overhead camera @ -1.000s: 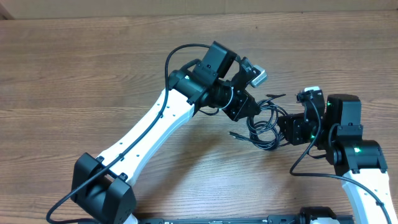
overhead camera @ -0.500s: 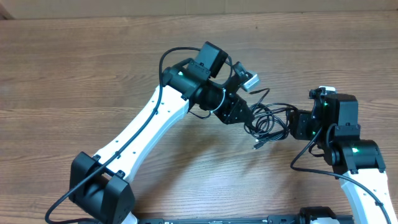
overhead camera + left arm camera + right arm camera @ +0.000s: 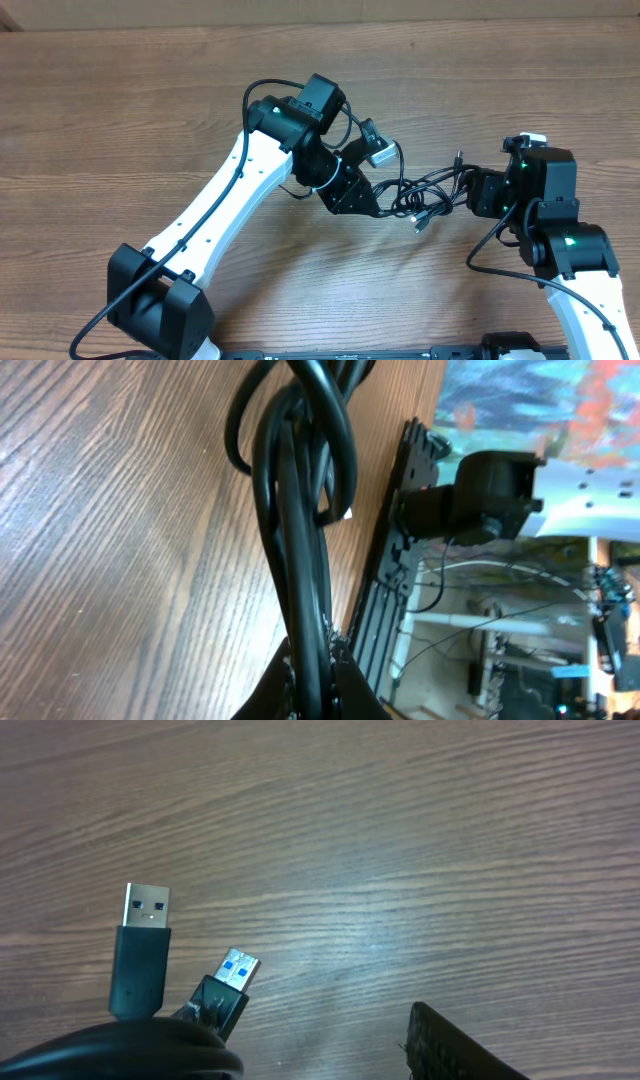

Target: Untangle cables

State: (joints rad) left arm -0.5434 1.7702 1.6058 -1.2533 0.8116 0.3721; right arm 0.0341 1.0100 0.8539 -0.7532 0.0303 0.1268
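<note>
**Cables Strung Between Two Grippers**

The left arm point(image 3: 235, 195) angled up from lower left, its left gripper point(image 3: 378, 207) clamped on the black cables point(image 3: 428, 186) at centre frame. These ran rightward, USB plugs point(image 3: 142, 945) bare, to the right gripper point(image 3: 470, 190), whose grip could not be told.

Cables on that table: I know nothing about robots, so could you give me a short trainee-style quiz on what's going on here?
1. True or false: the cables lie in one straight line.
2. How many metal plugs show in the right wrist view?
3. The left tool is shut on: A nothing, B the cables, C a plug.
Key: 1 false; 2 two; 3 B.
</note>
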